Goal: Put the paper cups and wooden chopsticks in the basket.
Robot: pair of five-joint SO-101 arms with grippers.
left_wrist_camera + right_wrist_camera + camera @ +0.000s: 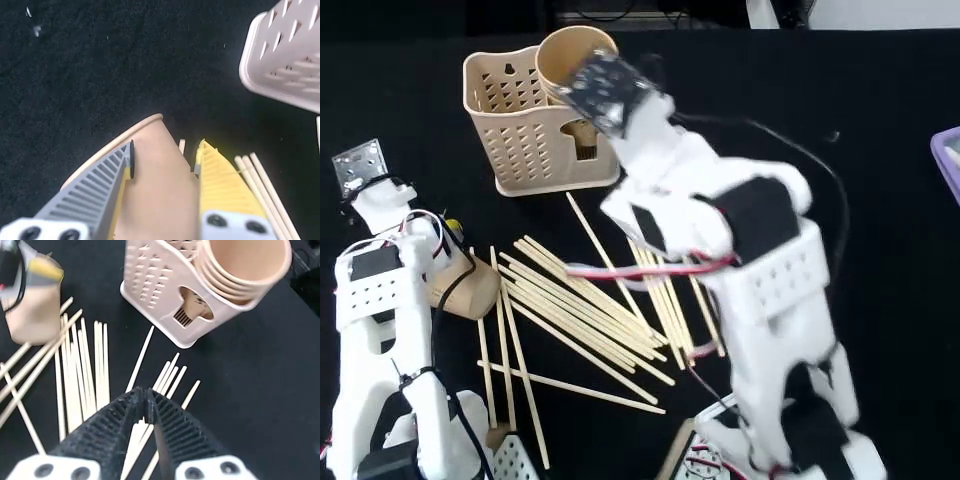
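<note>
The left end effector (165,152) is part open over the paper cup (155,200), likely light and crushable, at the worktop's 9 o'clock; grip gently. The right end effector (146,395), closed and empty, hangs over stiff, thin wooden chopsticks (580,310).

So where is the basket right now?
In the high view the basket stands toward the far left, paper cups stacked inside, loose chopsticks scattered on its near side.
</note>
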